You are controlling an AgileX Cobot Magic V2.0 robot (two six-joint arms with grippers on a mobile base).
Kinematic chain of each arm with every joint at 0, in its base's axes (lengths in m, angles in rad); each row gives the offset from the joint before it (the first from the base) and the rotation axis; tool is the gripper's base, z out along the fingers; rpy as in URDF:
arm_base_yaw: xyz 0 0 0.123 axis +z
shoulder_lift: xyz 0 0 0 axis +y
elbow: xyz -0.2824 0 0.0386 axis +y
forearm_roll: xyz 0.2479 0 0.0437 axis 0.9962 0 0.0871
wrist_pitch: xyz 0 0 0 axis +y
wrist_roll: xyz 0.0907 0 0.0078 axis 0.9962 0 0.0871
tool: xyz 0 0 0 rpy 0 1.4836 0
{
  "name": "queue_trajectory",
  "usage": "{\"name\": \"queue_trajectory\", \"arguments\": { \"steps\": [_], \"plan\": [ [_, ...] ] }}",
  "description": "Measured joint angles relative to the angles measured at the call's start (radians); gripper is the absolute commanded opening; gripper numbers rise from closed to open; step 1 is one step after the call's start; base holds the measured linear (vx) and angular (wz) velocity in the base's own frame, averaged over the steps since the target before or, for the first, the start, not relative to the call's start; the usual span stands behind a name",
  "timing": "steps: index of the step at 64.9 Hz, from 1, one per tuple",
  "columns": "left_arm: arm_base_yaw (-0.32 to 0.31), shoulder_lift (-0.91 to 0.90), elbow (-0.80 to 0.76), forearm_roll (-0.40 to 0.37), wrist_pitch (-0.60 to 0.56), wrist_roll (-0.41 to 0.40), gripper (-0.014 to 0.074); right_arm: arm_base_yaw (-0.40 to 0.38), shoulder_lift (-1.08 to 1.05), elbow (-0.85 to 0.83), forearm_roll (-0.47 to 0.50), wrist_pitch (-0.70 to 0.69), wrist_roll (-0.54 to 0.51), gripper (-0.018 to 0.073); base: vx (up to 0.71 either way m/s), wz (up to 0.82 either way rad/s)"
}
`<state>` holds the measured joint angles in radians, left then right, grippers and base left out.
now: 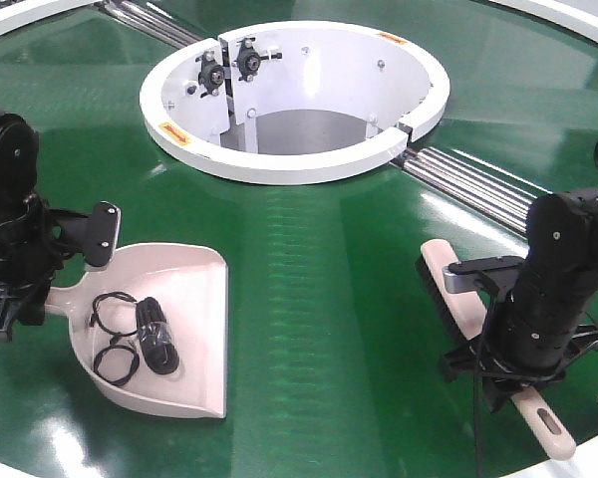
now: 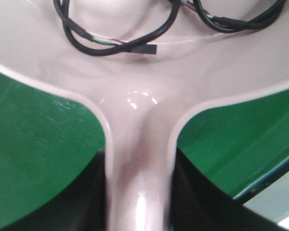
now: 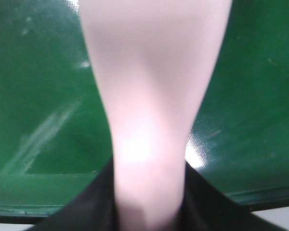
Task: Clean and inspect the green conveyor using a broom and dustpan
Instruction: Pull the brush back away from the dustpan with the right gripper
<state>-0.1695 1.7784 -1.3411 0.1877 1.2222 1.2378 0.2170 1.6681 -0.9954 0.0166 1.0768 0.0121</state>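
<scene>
Exterior front-facing: one dustpan [image 1: 184,289], one broom [image 1: 436,267], one green conveyor [image 1: 319,299].

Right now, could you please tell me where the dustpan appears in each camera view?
Exterior front: the dustpan lies lower left, holding black cables.
Left wrist: the dustpan fills the top, handle running down centre.
Right wrist: not in it; only the broom handle.
Shared landmark: the green conveyor, in all three.
</scene>
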Motion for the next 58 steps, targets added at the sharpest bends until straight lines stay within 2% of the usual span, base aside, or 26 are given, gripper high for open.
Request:
{"name": "queue_trajectory", "arguments": {
  "steps": [58],
  "plan": [
    [0.0, 0.0, 0.0, 0.0, 0.0, 0.0, -0.0006, 0.0, 0.0, 0.0, -0.001, -0.003, -0.002, 0.0005, 0.0, 0.0]
  ]
}}
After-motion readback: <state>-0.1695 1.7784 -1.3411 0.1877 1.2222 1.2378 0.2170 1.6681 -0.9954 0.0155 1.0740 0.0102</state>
